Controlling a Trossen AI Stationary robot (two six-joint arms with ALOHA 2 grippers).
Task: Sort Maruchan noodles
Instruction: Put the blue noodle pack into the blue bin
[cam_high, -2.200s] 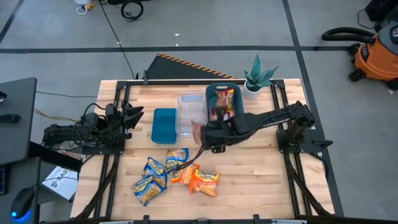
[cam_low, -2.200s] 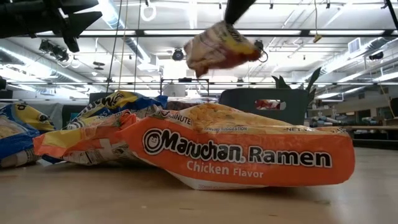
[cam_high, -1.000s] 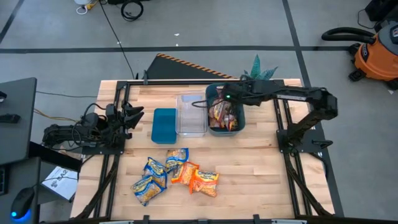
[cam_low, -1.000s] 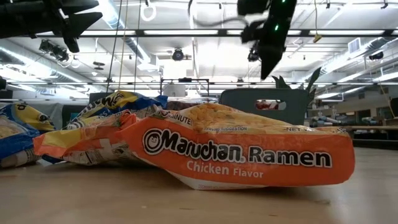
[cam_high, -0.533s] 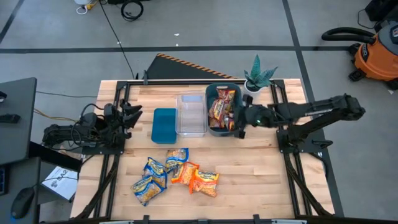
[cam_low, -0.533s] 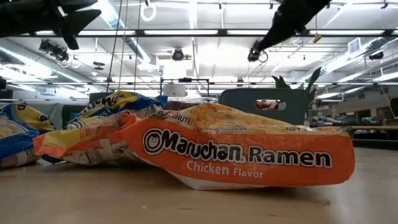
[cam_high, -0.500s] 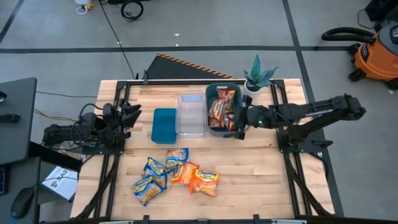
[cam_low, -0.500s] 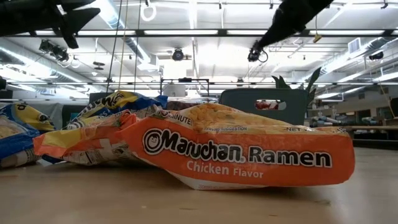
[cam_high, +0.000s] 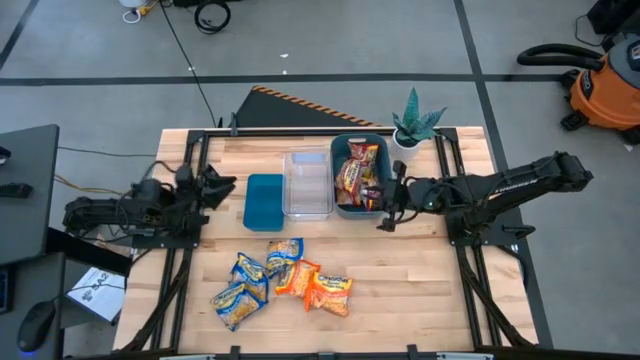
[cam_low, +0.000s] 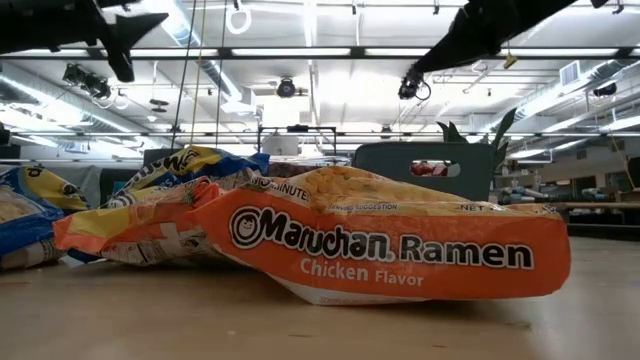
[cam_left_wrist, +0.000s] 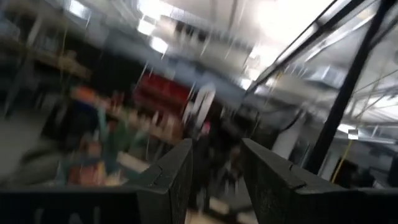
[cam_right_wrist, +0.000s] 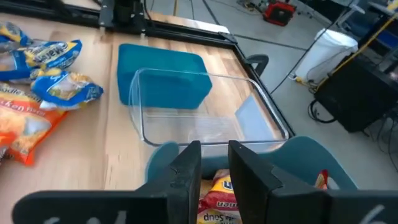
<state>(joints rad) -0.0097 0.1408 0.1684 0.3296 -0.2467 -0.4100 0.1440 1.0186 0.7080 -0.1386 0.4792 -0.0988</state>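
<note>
Here crinkly blue-and-yellow and orange Maruchan noodles (cam_high: 283, 280) lie clustered together.

Two dark, jointed arms, flat black gripper (cam_right_wrist: 208, 163) fingers; markings apparently white.

Counts as seen from above. Crinkly blue-and-yellow plastic ramen packets: three, lying on the wooden surface (cam_high: 420, 290) — one at the near left (cam_high: 232, 305), one beside it (cam_high: 250, 270), one toward the bins (cam_high: 284, 252). Crinkly orange plastic ramen packets: two, side by side on the surface (cam_high: 296, 279) (cam_high: 330, 292). Dark red plastic ramen packets: at least three, piled in the round-cornered dark teal plastic bin (cam_high: 337, 150); exact number unclear. Bins: three in a row — one flat teal rectangular bin (cam_high: 264, 201), one clear plastic rectangular bin (cam_high: 307, 184), one dark teal bin. Potted green plants: one (cam_high: 415, 124).
</note>
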